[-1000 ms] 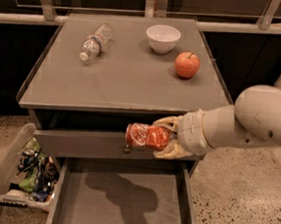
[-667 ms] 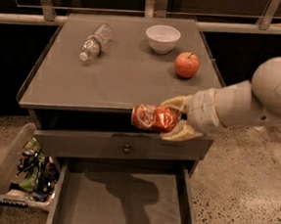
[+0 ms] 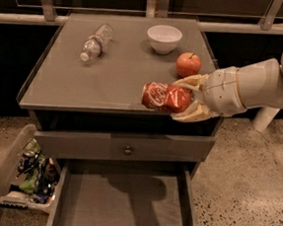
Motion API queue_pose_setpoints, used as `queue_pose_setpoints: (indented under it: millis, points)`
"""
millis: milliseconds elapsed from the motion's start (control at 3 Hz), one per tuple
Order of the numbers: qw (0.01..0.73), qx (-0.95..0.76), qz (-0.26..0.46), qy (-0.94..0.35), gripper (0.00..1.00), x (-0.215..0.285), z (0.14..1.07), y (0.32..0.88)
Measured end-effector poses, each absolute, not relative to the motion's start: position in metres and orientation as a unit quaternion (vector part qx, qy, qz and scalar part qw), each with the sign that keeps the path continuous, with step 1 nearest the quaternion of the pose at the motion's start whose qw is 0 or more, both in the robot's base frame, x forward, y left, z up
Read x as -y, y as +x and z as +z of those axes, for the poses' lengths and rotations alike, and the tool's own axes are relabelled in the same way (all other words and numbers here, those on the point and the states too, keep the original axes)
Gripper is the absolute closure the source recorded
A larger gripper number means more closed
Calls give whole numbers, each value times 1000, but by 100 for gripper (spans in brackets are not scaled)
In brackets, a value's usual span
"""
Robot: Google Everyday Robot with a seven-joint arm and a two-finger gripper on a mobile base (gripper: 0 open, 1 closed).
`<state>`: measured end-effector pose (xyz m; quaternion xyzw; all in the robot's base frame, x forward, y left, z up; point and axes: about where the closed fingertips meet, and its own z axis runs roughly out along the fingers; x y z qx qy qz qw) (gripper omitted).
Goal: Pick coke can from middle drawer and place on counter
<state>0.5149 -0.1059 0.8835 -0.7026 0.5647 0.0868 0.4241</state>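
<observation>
Coke can (image 3: 166,97), lying on its side, held at the front-right edge of the counter (image 3: 120,78); whether it touches the counter top cannot be told. Middle drawer (image 3: 123,207), below the counter's front, pulled out. Gripper (image 3: 184,100), reaching in from the counter's right, 2 fingers clamped on the can, 1 above and 1 below. Clear bin (image 3: 7,172) of packets, below the counter's left side. On the counter: bottle (image 3: 95,41) on its side, rear left; white bowl (image 3: 164,37), rear right; apple (image 3: 188,64), just behind the can.

Smooth plastic pincer (image 3: 182,99) over the matt counter (image 3: 110,77) rim clasps the glossy crumpled metal coke can (image 3: 163,97)
</observation>
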Motion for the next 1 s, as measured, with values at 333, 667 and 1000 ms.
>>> queue_pose_setpoints:
  millis: [333,667,1000]
  points:
    - [429,-565,88,-699,100,101,885,528]
    - [446,-556,88,-696,100,90,889,563]
    - [465,-547,109,-687,100,73,888,607]
